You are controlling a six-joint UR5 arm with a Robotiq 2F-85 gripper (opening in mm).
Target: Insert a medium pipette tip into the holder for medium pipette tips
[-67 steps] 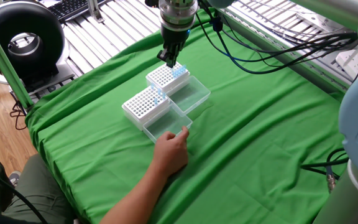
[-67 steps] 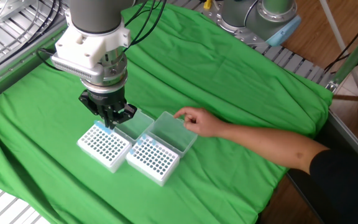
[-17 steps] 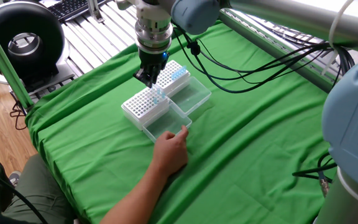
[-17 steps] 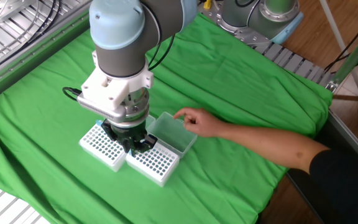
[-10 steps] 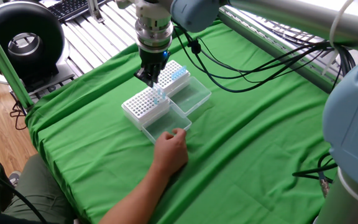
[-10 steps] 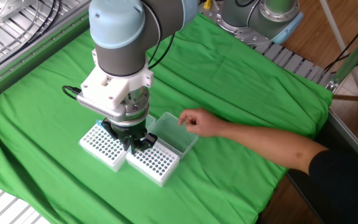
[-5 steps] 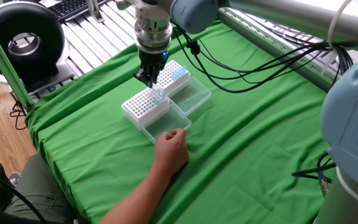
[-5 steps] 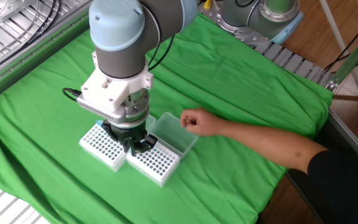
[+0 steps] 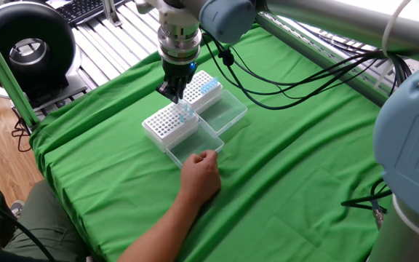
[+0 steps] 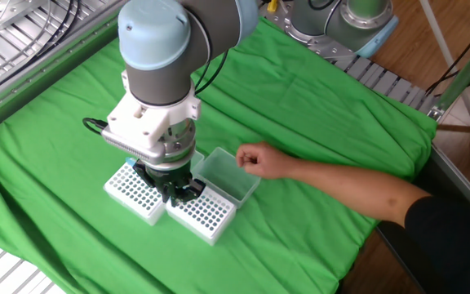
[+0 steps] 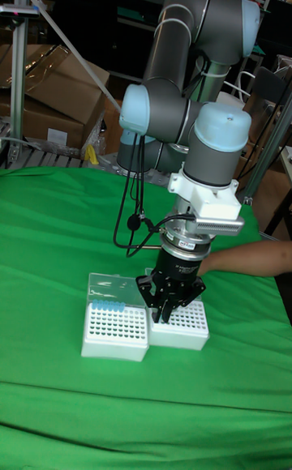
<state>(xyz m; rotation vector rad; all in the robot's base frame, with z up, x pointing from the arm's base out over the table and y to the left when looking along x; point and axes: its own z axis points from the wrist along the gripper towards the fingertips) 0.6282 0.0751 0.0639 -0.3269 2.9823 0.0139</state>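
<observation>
Medium-tip rack (image 9: 167, 124), white with a grid of small holes, sits on the green cloth (image 9: 282, 167) over the table. Its clear lid (image 9: 195, 145) lies open flat beside it. The robot's jaws hang straight down over the rack's edge next to another rack, close above a few blue tips (image 9: 185, 113) standing there. The jaws look nearly closed, but I cannot tell whether they hold a tip. A twin rack (image 9: 198, 87) stands touching this rack's side. A person's hand (image 9: 201, 171) is at the lid's outer edge.
</observation>
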